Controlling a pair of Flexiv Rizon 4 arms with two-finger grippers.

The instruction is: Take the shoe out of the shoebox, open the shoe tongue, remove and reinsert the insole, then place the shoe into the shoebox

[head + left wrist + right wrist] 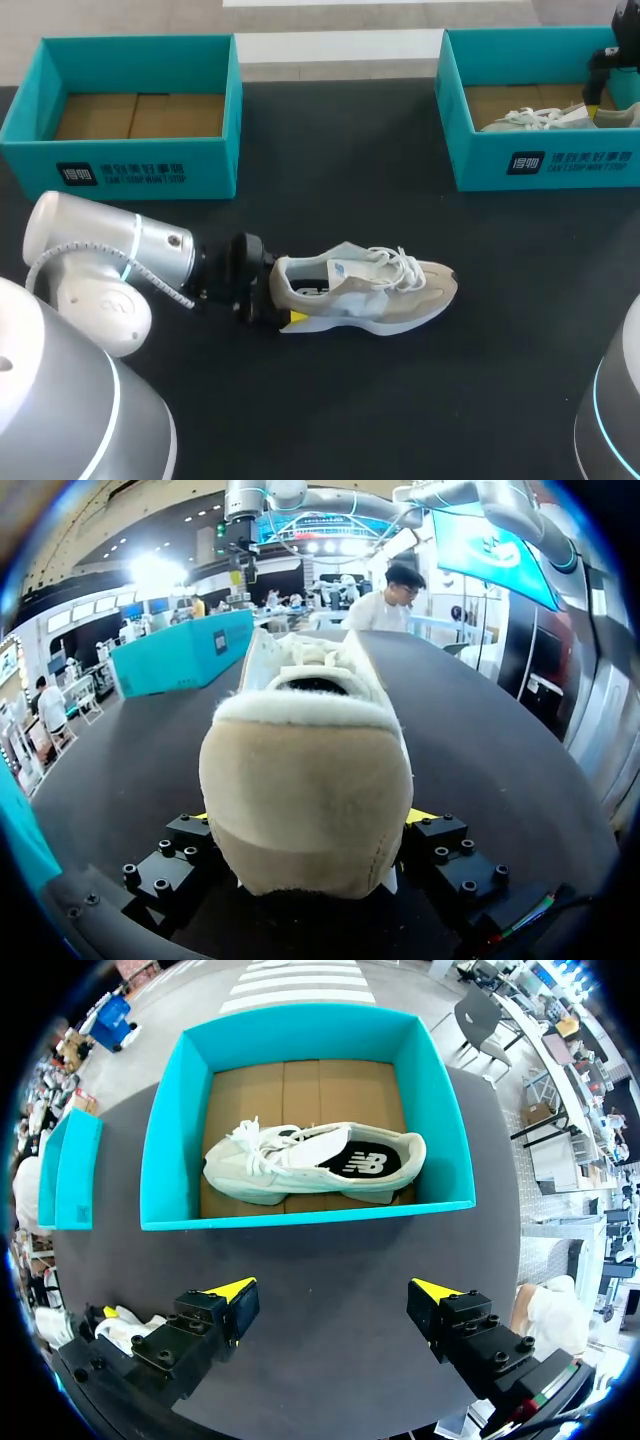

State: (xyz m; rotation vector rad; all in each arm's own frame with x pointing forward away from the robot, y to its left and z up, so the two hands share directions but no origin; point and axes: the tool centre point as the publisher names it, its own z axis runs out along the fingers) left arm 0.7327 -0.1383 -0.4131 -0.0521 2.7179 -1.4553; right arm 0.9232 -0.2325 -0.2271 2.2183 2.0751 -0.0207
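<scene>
Head view: left gripper (278, 300) clamps a beige-and-white suede sneaker (380, 295) by its heel. Right gripper (335, 1300) hangs spread apart over a teal cardboard shoebox (300, 1218).

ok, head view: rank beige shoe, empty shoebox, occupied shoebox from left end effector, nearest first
1. beige shoe, mid-table, heel held in the left end effector.
2. empty shoebox, back left.
3. occupied shoebox, back right.

Bright even light from above, soft faint shadows
</scene>
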